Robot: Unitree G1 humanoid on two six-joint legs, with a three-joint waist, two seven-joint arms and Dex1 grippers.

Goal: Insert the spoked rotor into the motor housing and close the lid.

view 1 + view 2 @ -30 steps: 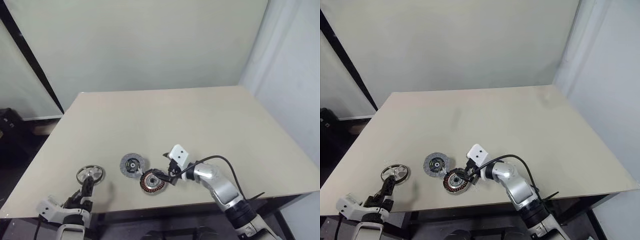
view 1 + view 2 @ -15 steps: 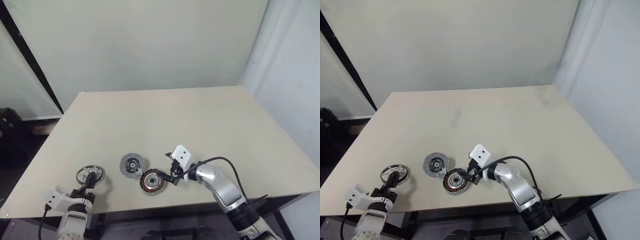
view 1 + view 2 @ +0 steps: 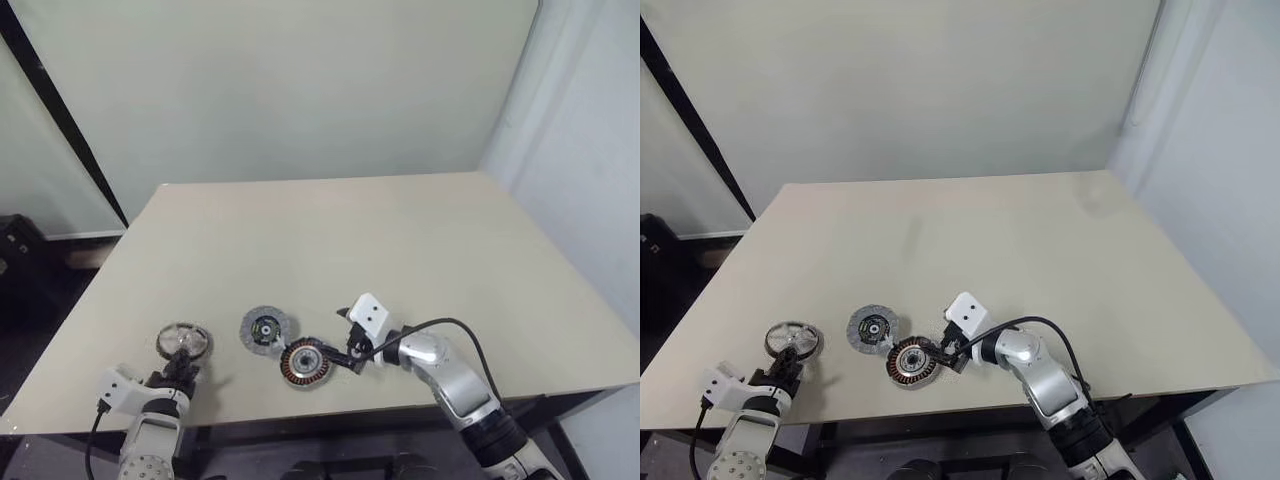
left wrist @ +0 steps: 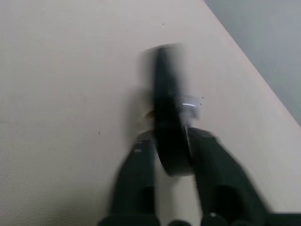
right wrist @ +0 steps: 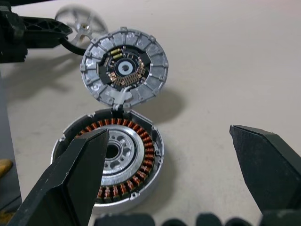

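left end effector (image 4: 169,150) closed on spoked rotor (image 3: 184,341)

The desk (image 3: 400,240) is seen from above by both head views, facing forward and down. The housing (image 5: 110,162) is viewed closely from the right wrist; the rotor (image 4: 167,113) beside it, edge-on, from the left wrist.

left gripper (image 4: 171,157): was already closed a second ago, fingers (image 4: 136,174) still closed on the spoked rotor's rim
spoked rotor (image 3: 184,341): still tipped up on edge between the fingers, seen edge-on from the left wrist
left arm: pushed forward
right gripper (image 3: 345,357): shifted slightly right
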